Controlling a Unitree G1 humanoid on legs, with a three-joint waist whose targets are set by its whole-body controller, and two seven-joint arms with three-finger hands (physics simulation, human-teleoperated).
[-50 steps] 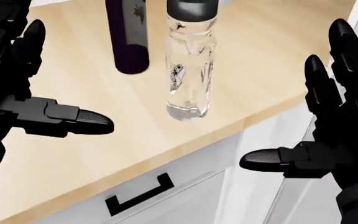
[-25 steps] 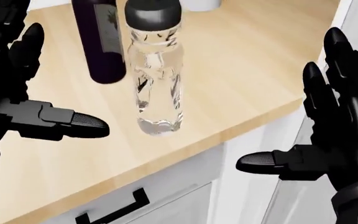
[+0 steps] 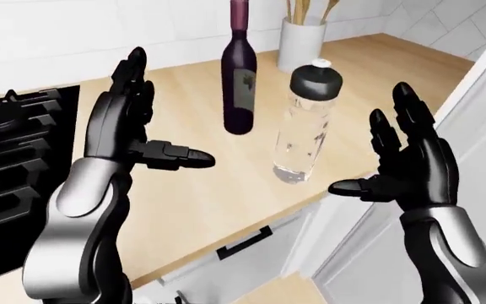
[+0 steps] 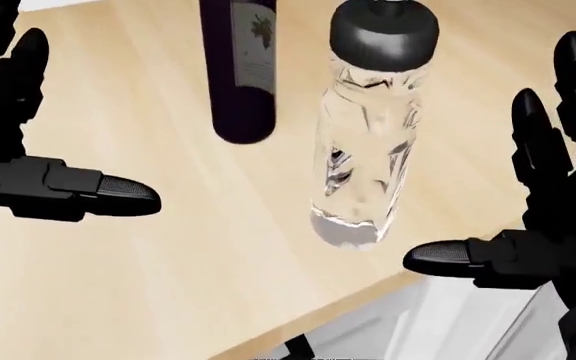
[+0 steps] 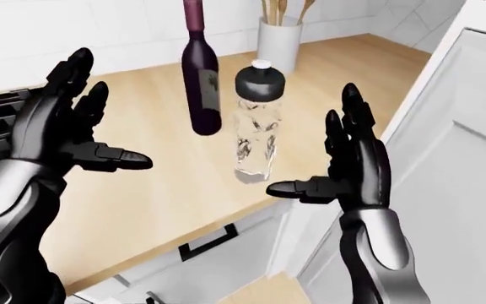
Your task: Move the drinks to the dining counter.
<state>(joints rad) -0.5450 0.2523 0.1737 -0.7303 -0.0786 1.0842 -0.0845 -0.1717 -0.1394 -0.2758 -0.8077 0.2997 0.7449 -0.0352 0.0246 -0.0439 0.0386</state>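
Observation:
A clear water bottle [image 3: 304, 126] with a black cap stands on the light wooden counter [image 3: 184, 202], near its edge. A dark wine bottle [image 3: 238, 82] stands upright just above and left of it. My left hand [image 3: 137, 136] is open, held left of both bottles, thumb pointing toward them. My right hand [image 3: 403, 164] is open, right of the water bottle and past the counter edge, thumb pointing left. Neither hand touches a bottle. In the head view the water bottle [image 4: 368, 150] and wine bottle [image 4: 240, 71] fill the middle.
A black stove [image 3: 15, 158] lies at the left of the counter. A white holder with wooden utensils [image 3: 302, 38] stands above the bottles. White cabinet fronts with a black handle [image 3: 243, 244] are below the counter; a white panel [image 5: 471, 145] rises at right.
The head camera has moved, so the bottles shifted right and lower in the picture and look larger. Both hands stay open on either side.

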